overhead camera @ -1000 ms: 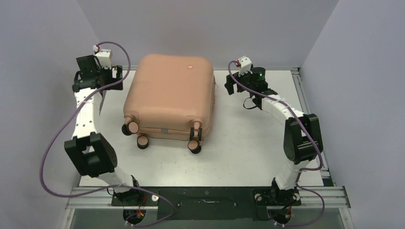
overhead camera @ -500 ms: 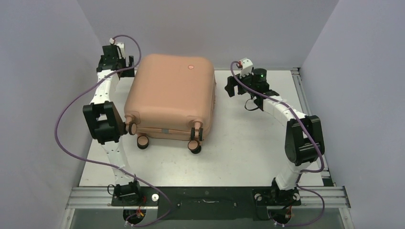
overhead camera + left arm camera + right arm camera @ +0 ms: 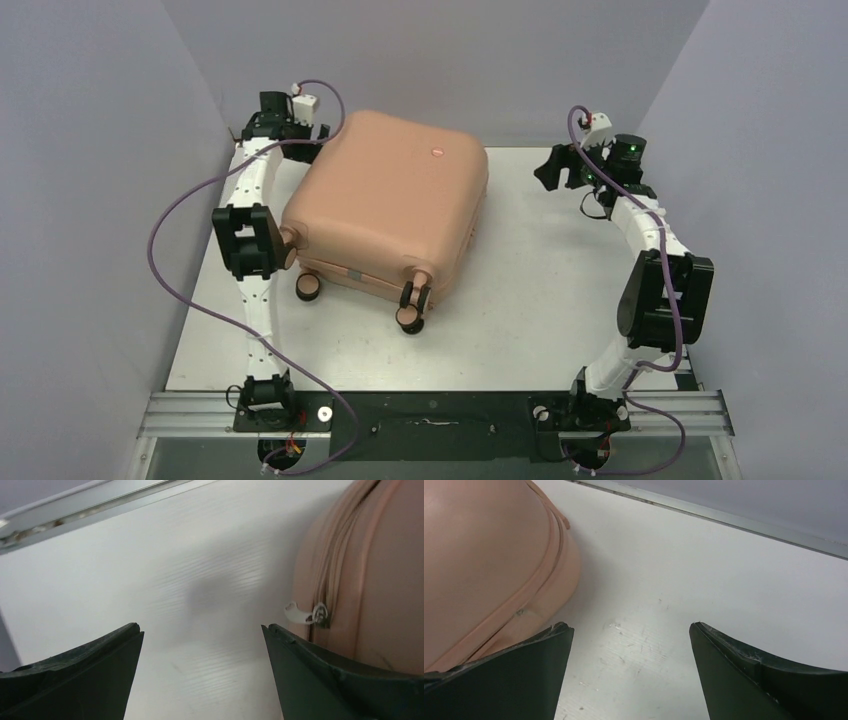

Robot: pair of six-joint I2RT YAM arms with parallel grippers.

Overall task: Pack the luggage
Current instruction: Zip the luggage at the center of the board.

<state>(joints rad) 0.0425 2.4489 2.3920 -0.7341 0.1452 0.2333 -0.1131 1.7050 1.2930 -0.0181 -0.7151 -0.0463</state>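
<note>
Lying closed, the luggage (image 3: 385, 205) hides its interior.

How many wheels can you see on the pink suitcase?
4 wheels, all at the suitcase's near end: a left pair, one farther and one nearer; a right pair, one upper and one lower. None seems hidden.

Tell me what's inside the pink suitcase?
Nothing inside shows. The suitcase lies shut on the table, its two shells together. Only the outside is visible: the zipper and its white pull tab. The shells cover whatever is in there.
</note>
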